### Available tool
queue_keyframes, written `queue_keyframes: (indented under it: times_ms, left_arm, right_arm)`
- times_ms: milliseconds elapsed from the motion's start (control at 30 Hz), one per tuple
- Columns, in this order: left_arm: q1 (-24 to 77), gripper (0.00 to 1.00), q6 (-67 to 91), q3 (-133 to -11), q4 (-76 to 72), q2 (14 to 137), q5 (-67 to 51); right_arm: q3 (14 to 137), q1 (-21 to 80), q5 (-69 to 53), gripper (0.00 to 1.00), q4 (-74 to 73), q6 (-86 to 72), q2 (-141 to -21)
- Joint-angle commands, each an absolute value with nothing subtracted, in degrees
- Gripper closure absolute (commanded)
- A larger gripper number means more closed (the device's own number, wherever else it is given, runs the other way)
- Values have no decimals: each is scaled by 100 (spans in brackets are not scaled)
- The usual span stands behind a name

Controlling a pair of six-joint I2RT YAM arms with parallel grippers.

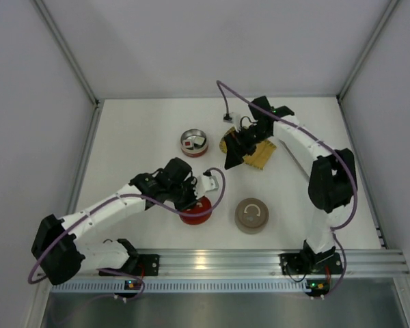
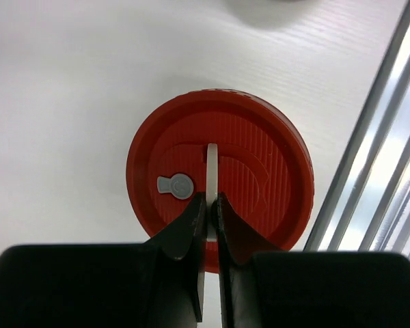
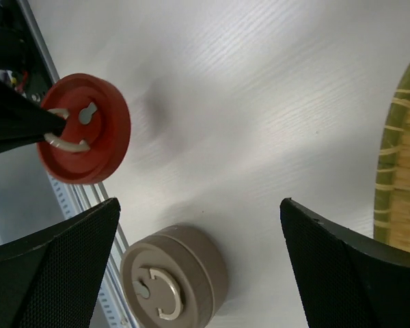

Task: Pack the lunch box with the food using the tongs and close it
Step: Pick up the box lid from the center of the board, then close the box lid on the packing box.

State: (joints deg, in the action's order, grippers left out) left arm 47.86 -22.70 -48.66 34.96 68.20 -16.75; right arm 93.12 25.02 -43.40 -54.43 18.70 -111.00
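The lunch box (image 1: 183, 139), a round open tin with a red rim, stands mid-table with white food (image 1: 195, 143) pieces inside. Its red lid (image 2: 253, 147) hangs above the table near the front edge. My left gripper (image 2: 210, 199) is shut on the lid's white ring handle (image 2: 211, 167), which stands upright between the fingers. The same lid (image 3: 82, 130) shows in the right wrist view with the left fingers on it. My right gripper (image 3: 199, 202) hangs wide open and empty above the table, by the yellow woven tray (image 1: 258, 156). The tongs are partly hidden under my right arm.
A closed taupe round tin (image 1: 251, 216) with a ring handle sits near the front, right of the red lid, and shows below my right gripper as the taupe tin (image 3: 174, 277). The aluminium rail (image 2: 376, 171) runs along the table's near edge.
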Motion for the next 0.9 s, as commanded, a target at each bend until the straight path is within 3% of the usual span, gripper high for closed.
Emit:
queue_keyframes:
  times_ms: [0, 267, 600, 700, 867]
  left_arm:
    - [4264, 100, -2013, -5413, 3823, 7021, -1486]
    - [2893, 100, -1345, -8329, 3762, 9358, -256]
    - [2619, 100, -1213, -11756, 3990, 11899, 439]
    - [2619, 100, -925, -12276, 4279, 12295, 492]
    - [2628, 100, 16, -12130, 4649, 12200, 430]
  right_arm:
    - [9519, 2224, -4833, 0, -5344, 1609, -10320]
    - [8939, 1110, -4922, 1, -5555, 1968, -9273]
    - [8034, 246, -4975, 1, -5730, 2557, -8570]
    - [7884, 132, -4966, 1, -5757, 2654, -8552]
    - [7752, 53, -4983, 1, -5845, 2804, -8552]
